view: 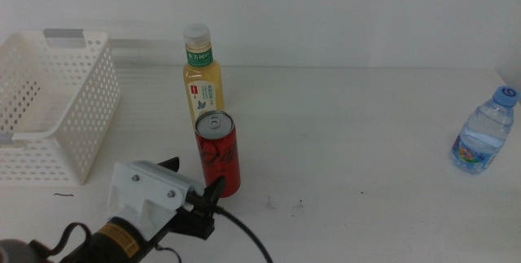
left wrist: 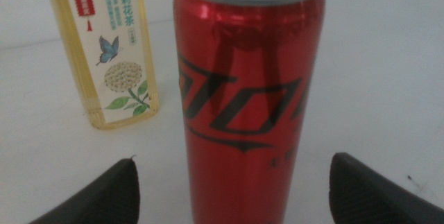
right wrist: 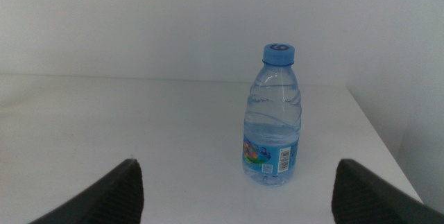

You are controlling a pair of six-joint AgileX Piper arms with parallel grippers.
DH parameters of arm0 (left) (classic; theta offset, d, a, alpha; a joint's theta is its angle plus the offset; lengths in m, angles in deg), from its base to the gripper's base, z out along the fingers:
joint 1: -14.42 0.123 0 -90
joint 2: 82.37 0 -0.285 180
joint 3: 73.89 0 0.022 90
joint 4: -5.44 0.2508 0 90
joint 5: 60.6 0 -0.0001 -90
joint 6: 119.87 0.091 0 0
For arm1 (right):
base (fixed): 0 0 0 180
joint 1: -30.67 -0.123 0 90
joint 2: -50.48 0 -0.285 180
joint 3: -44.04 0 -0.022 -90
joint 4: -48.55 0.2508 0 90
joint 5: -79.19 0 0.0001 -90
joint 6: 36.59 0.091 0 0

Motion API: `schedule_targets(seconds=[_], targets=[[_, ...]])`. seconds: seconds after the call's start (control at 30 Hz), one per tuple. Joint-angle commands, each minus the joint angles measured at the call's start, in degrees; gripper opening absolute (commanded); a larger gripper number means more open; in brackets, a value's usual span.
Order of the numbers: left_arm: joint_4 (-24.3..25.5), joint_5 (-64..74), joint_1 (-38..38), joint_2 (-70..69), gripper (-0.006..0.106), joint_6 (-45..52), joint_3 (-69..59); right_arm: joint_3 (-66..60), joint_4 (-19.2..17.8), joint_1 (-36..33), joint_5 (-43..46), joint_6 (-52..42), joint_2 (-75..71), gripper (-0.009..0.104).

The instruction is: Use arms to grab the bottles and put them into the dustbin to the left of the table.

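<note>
I have the left gripper (view: 194, 188) low at the near edge of the table, reaching in from the bottom left of the middle view, its white wrist housing (view: 146, 194) tilted and a black cable (view: 244, 234) trailing behind it. Its jaws are spread wide and hold nothing; in the left wrist view the two dark tips sit far apart with the red can (left wrist: 246, 106) upright between them, not touching either one as far as I can see. In the middle view the can (view: 217, 152) stands just past the jaw tips, close to them.

The right gripper (right wrist: 236, 189) does not show in the middle view. Its own camera shows its jaws parted wide and empty, pointed at the water bottle (right wrist: 273, 116), which stands upright well ahead of them near the table's corner.

The table (view: 350, 124) is plain white with a few dark specks near the can, and a bare white wall rises behind it.

The tea bottle (view: 202, 76) stands upright just behind the can, white cap on, green label facing me; the left wrist view shows it (left wrist: 104, 50) beside and behind the can. The water bottle (view: 485, 131) is far off at the right edge of the table, well apart from the other two. The dustbin (view: 57, 108) sits at the left, and I see nothing inside it
</note>
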Motion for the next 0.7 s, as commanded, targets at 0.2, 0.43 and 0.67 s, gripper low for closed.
schedule_targets(seconds=[0.2, 0.43, 0.67], targets=[[0.8, -0.6, 0.1, 3.9, 0.094, -1.1, 4.6, -0.2, -0.2, 0.4, 0.6, -0.2, -0.2, 0.083], [0.9, -0.6, 0.1, 5.8, 0.094, -1.1, 7.9, -0.2, -0.2, 0.4, 0.6, -0.2, -0.2, 0.083], [1.1, -0.6, 0.1, 9.0, 0.094, -2.4, 11.1, -0.2, -0.2, 0.4, 0.6, -0.2, -0.2, 0.083]])
